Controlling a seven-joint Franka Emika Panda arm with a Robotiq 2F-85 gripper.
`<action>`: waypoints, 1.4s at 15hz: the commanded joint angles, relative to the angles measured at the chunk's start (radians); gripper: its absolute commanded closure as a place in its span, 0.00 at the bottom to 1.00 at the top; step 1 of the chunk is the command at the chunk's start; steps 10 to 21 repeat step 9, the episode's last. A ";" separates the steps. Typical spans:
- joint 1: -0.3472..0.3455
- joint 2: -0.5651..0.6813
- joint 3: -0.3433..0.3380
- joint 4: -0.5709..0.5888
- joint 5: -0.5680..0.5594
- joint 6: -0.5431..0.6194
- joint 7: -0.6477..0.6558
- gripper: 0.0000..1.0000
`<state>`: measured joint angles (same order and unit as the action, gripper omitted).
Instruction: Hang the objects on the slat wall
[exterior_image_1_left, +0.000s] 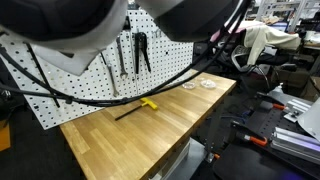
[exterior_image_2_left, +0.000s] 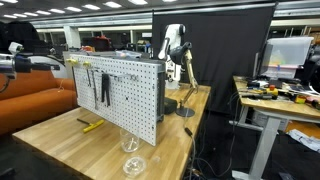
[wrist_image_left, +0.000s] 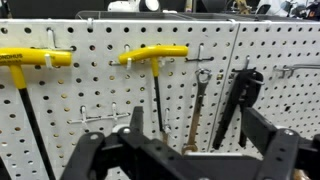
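**Q:** What was the work area?

**A:** It was an open workshop. A wooden table (exterior_image_1_left: 165, 125) carried a white pegboard (wrist_image_left: 100, 100) standing upright across the middle. Both exterior views showed the board; the wrist view faced it squarely.

**Q:** Where were the T-tools?

**A:** Two hung on the pegboard by their yellow crossbars, shafts pointing down. The left T-tool (wrist_image_left: 25, 57) was at the frame edge and the middle T-tool (wrist_image_left: 155, 53) was near the centre. The third T-tool (exterior_image_1_left: 135, 109) lay flat on the table in front of the board, apart from it. It also appeared in an exterior view (exterior_image_2_left: 90, 126).

**Q:** What else hung on the board?

**A:** A grey wrench (wrist_image_left: 200, 105) hung just beside the middle T-tool. Black-handled pliers (wrist_image_left: 238, 100) hung beyond the wrench.

**Q:** What was the gripper's condition?

**A:** The gripper (wrist_image_left: 187, 148) was facing the board, apart from it. Its black fingers (wrist_image_left: 88, 150) were spread wide with nothing between them.

**Q:** Was anything else on the table?

**A:** Two clear round items (exterior_image_1_left: 198, 85) stood near its far end.
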<state>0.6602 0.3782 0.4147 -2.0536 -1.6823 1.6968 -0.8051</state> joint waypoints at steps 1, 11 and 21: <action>-0.001 -0.005 0.010 -0.013 0.004 -0.008 0.001 0.00; -0.002 0.005 0.006 0.000 0.002 -0.007 0.001 0.00; -0.002 0.005 0.006 0.000 0.002 -0.007 0.001 0.00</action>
